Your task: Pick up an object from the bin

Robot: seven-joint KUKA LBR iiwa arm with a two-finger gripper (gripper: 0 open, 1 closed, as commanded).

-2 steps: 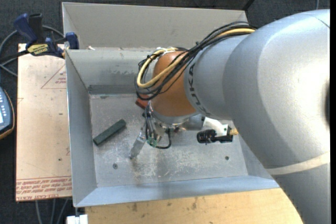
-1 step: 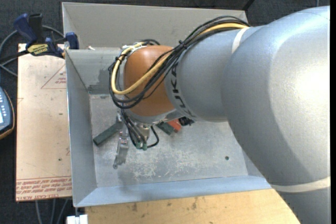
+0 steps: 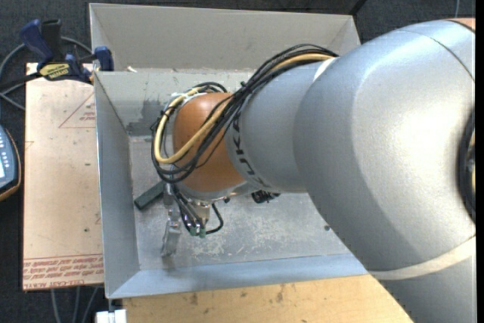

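— Dark grey-green flat bar (image 3: 148, 197), lying on the scuffed floor of the grey metal bin (image 3: 113, 185), in the left part, close by the left wall. Tilted in the view: left end lower, right end higher and running in under the robot's wrist.

— And relative to the tool?

— Just up and to the left of the two-finger gripper (image 3: 170, 242). Near it, beside rather than beneath. Touching or apart: cannot tell, with the bar's right end hidden.

— Where exactly, that gripper?

— Low in the bin's near-left corner, pointing down at the floor, close to the front wall. Hanging below the rounded orange cover (image 3: 203, 144), with yellow and black cables (image 3: 162, 141) looped round the cover's left side.

— Wide, narrow, holding something?

— Cannot tell. Too thin and pale against the grey floor to judge.

— Anything else close by?

— Small dark piece (image 3: 262, 196) further right on the floor, tucked at the lower edge of the big grey arm (image 3: 363, 155), well apart from the bar. Kind and shape too small to make out.
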